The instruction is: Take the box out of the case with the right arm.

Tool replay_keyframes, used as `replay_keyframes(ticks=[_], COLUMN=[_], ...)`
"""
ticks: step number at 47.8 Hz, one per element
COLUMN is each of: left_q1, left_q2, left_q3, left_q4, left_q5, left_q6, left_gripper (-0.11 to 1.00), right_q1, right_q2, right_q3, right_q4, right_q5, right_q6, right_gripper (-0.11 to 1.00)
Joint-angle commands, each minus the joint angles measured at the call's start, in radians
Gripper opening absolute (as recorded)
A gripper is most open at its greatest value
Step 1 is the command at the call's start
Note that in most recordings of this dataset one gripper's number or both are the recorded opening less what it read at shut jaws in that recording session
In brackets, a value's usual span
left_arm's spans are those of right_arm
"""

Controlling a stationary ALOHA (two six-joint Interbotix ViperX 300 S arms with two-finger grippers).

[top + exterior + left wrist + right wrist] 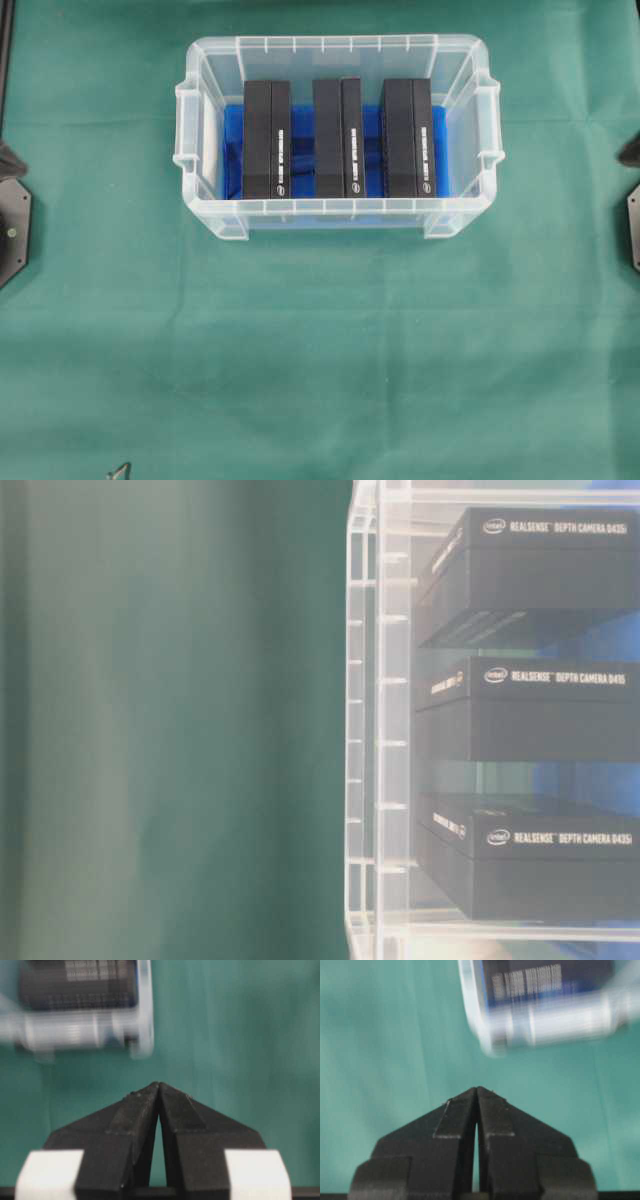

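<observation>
- The case [338, 215] sits on the green worktop [320, 350], holding three black boxes [337, 138] side by side.
- The left gripper [158, 1085] and right gripper [477, 1089] each hang over bare cloth, jaws pressed together, empty.

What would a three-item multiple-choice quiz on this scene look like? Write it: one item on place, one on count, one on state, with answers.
1. Where are the black boxes?
A. On the green cloth
B. Inside the clear case
C. In an end effector

2. How many boxes are in the case?
A. Two
B. Three
C. Four

3. How does the right end effector stand?
A. Shut, empty
B. Wide open
C. Shut on a box

Answers:
1. B, all sit within the case walls on the blue sheet.
2. B, three stand side by side.
3. A, its tips meet over bare green cloth.
</observation>
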Motion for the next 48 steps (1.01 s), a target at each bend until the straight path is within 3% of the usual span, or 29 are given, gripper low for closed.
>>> replay_keyframes(ticks=[1, 8, 20, 24, 31, 41, 48], left_q1=[-0.009, -0.017, -0.018, -0.018, -0.018, -0.018, -0.018], left_q2=[0.035, 0.055, 0.046, 0.048, 0.051, 0.055, 0.055], left_q3=[-0.041, -0.043, -0.043, -0.043, -0.043, -0.044, -0.044], left_q4=[0.000, 0.000, 0.000, 0.000, 0.000, 0.000, 0.000], left_q5=[0.137, 0.215, 0.204, 0.202, 0.198, 0.186, 0.179], left_q6=[-0.017, -0.041, -0.044, -0.044, -0.044, -0.048, -0.048], left_gripper=[0.00, 0.00, 0.00, 0.00, 0.00, 0.00, 0.00], right_q1=[0.000, 0.000, 0.000, 0.000, -0.002, -0.002, -0.002], right_q2=[0.035, 0.075, 0.080, 0.086, 0.100, 0.114, 0.107], right_q3=[-0.038, -0.041, -0.041, -0.041, -0.043, -0.041, -0.040], right_q4=[-0.003, -0.003, -0.006, -0.006, -0.029, -0.046, -0.044], right_q5=[0.143, 0.264, 0.249, 0.249, 0.253, 0.293, 0.308], right_q6=[0.025, 0.064, 0.083, 0.152, 0.405, 0.911, 1.109], right_gripper=[0.00, 0.00, 0.00, 0.00, 0.00, 0.00, 0.00])
